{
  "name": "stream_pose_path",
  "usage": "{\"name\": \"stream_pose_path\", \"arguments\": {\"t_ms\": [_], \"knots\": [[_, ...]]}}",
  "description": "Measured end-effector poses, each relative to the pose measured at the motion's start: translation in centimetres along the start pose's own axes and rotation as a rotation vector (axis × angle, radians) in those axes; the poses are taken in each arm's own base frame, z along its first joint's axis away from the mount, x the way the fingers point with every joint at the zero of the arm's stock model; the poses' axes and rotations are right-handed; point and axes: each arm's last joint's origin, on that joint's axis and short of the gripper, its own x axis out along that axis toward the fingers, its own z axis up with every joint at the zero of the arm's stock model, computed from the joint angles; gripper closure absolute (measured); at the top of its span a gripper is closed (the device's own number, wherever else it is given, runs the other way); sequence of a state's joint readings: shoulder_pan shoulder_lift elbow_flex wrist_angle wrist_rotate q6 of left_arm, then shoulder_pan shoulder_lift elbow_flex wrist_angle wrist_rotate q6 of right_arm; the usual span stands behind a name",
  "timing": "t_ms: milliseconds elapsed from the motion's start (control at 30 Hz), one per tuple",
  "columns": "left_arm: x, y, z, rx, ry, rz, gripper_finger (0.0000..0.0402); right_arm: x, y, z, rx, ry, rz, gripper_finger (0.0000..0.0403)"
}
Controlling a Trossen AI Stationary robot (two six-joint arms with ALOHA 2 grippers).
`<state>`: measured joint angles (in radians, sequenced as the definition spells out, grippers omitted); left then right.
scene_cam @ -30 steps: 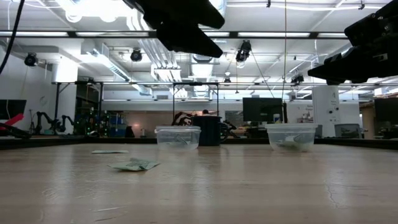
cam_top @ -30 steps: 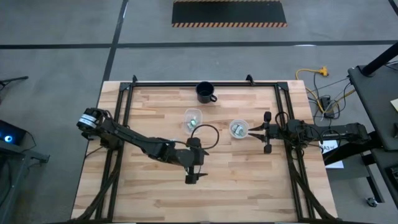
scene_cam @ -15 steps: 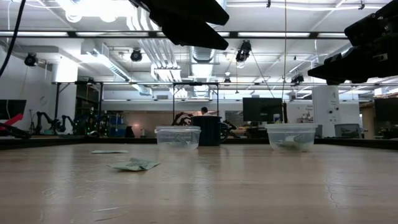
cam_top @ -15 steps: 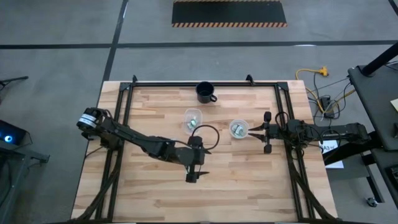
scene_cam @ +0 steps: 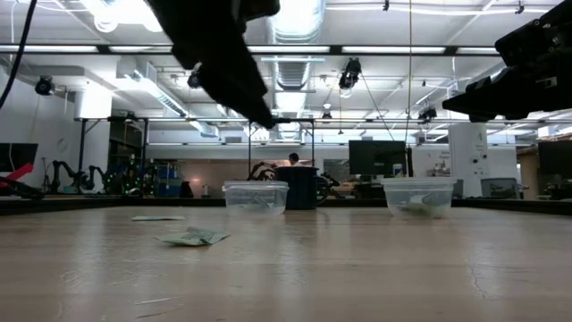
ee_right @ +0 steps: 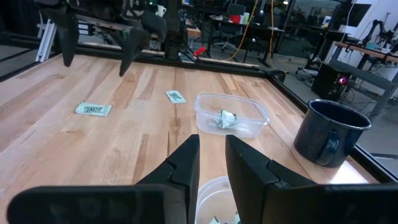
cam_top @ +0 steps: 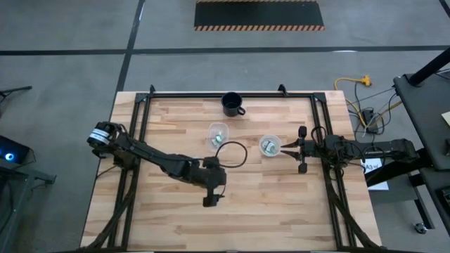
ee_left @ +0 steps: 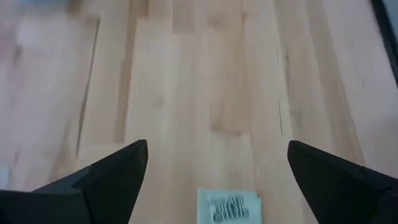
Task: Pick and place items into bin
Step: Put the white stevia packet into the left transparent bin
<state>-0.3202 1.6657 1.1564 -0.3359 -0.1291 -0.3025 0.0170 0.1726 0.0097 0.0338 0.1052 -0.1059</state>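
Observation:
A pale green-and-white packet (ee_left: pixel 227 206) lies flat on the wood. My left gripper (ee_left: pixel 217 158) hangs open above it, tipped down, a finger to either side and clear of it; in the high view this gripper (cam_top: pixel 209 201) is over the table's middle. A second packet (ee_right: pixel 175 96) lies farther off. Two clear cup-like bins (cam_top: pixel 217 133) (cam_top: pixel 270 145) each hold a packet. My right gripper (ee_right: pixel 212 146) waits level at the table's right, just to the right of the right bin, its fingers a narrow gap apart and holding nothing.
A dark mug (cam_top: pixel 233 104) stands near the far edge. Black frame rails (cam_top: pixel 133 140) run along the table's left and right sides. A cable loop (cam_top: pixel 235 153) hangs by my left arm. Bare wood (cam_top: pixel 267 211) lies toward the near edge.
My left gripper has tipped somewhat further down and has shifted a little toward the table's left. It has stayed open. The packets and the bins have not moved.

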Motion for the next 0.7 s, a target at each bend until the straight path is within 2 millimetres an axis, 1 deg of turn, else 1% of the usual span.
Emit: {"name": "stream_pose_path", "arguments": {"t_ms": [100, 267, 433, 700], "knots": [[0.0, 0.1, -0.4, -0.033, 0.045, -0.004, 0.0034, 0.0, 0.0, 0.0, 0.000, 0.000, 0.000, 0.0335], [-0.1, -0.1, -1.0, -0.017, 0.105, -0.018, 0.0034, 0.0, 0.0, 0.0, 0.000, 0.000, 0.000, 0.0335], [-0.2, -0.9, -1.6, 0.007, 0.138, -0.032, 0.0034, 0.0, 0.0, 0.0, 0.000, 0.000, 0.000, 0.0335], [-0.5, -2.3, -2.0, 0.041, 0.139, -0.055, 0.0034, 0.0, 0.0, 0.0, 0.000, 0.000, 0.000, 0.0335]]}}
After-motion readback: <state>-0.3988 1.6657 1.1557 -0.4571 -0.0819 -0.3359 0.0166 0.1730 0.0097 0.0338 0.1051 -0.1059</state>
